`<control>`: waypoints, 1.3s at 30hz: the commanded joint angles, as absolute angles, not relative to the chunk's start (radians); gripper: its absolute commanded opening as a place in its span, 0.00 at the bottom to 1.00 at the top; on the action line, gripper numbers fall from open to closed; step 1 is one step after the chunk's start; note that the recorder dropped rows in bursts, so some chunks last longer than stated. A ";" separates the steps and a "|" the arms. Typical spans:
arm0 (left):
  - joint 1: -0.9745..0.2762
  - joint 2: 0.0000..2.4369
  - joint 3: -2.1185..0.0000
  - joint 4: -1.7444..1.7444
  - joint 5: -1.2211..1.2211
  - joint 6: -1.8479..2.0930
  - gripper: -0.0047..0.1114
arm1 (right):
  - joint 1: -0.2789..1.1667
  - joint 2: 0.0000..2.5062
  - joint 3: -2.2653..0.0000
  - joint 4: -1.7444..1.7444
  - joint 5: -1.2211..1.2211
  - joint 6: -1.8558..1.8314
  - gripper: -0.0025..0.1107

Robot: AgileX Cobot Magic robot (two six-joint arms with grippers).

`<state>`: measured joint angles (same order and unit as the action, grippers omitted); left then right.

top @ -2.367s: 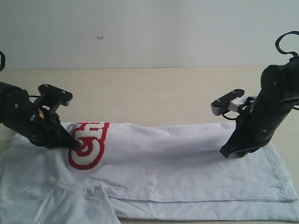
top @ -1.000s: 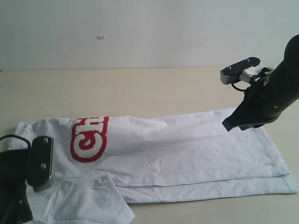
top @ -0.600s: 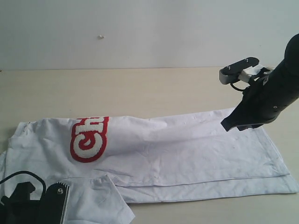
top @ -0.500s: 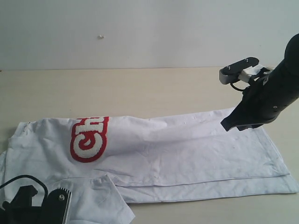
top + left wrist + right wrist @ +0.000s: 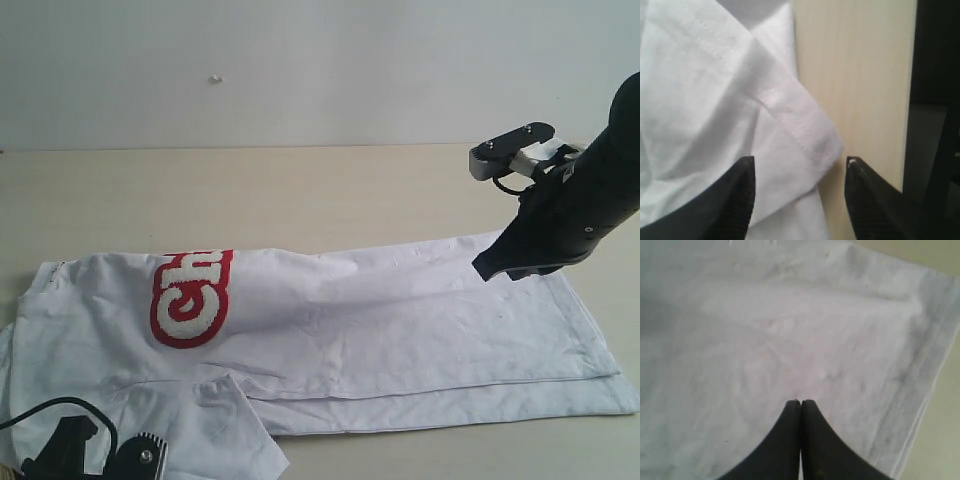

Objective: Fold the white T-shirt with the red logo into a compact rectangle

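Left jaws: apart, one on either side of a sleeve (image 5: pixel 805 132) hem corner at the table (image 5: pixel 860 75) edge, not clamped on it. Right jaws: pressed together, empty, poised over the hem end at the right of the exterior frame. White T-shirt (image 5: pixel 400 320): flat across the lower half of that frame. Red logo (image 5: pixel 190 298): centre left, partly hidden under a fold. Progress, judged: one lengthwise fold made; near side with loose sleeve, lower left, unfolded; crosswise folds outstanding. Roughly a third complete.
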<state>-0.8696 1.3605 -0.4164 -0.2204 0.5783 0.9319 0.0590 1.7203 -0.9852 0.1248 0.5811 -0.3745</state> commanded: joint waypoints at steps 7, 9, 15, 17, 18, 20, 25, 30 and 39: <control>-0.877 1.473 -0.409 -0.225 0.506 0.935 0.47 | 0.052 1.708 -0.985 0.131 0.579 -0.381 0.02; -0.877 1.482 -0.409 -0.225 0.477 0.923 0.40 | 0.052 1.708 -0.985 0.131 0.579 -0.381 0.02; -0.877 1.489 -0.409 -0.225 0.428 0.883 0.04 | 0.052 1.708 -0.985 0.131 0.579 -0.381 0.02; -0.877 1.489 -0.409 -0.225 0.430 0.883 0.04 | 0.052 1.708 -0.985 0.131 0.579 -0.381 0.02; -0.877 1.487 -0.412 -0.225 0.432 0.883 0.04 | 0.052 1.708 -0.985 0.130 0.581 -0.381 0.02; -0.877 1.481 -0.430 -0.218 0.461 0.883 0.04 | 0.052 1.708 -0.985 0.130 0.581 -0.381 0.02; -0.877 1.434 -0.527 -0.211 0.595 0.883 0.04 | 0.052 1.708 -0.985 0.131 0.587 -0.381 0.02; -0.869 1.403 -0.600 -0.133 0.676 0.883 0.04 | 0.052 1.708 -0.985 0.131 0.595 -0.381 0.02; -0.722 1.403 -0.671 -0.040 0.739 0.886 0.04 | 0.052 1.708 -0.985 0.131 0.602 -0.381 0.02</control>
